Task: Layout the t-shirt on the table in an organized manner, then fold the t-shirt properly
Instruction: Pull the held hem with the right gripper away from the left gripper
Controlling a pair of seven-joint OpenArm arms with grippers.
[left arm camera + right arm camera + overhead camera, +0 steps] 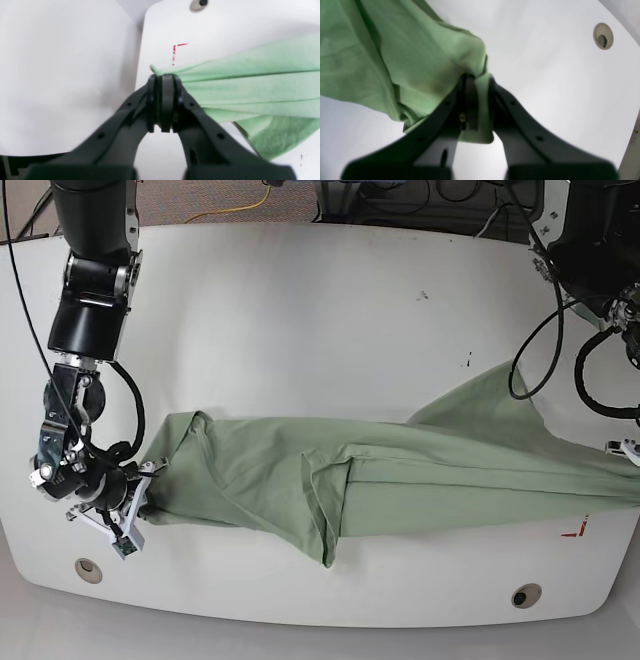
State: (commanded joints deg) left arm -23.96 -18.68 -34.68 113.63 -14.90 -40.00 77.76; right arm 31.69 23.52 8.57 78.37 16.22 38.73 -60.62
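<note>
Basically, the t-shirt [400, 475] is stretched into a long band across the near half of the bench [300, 310], pulled taut between the two arms. The cloth is a pale sage green, soft and matte, with long straight tension creases seen running away from the left fingers [163, 100] in the left wrist view. Those black plastic fingers are pressed together on a small bunched corner of the fabric, with a little tip of it poking out past them. In the base view that end of the shirt runs off the frame's right edge, just above a red tape corner [578, 530].

At the other end, the right fingers [476, 105] are pinching a thicker fold; a flap of hem is seen hanging down between the black prongs in the right wrist view, and the cloth beside them is rumpled and baggy rather than taut. A folded-over point of fabric dips toward the bench's near edge around the shirt's middle, and a loose triangular piece lies flat behind the shirt's right part.

The bench is glossy white with rounded corners. Two round grommet holes [88, 566] [525, 593] are set near its front edge, one near each end of the shirt. Black cables [545, 340] are looped beside the shirt's right end, and a brownish floor with a yellow cable [235, 210] is visible beyond the bench.
</note>
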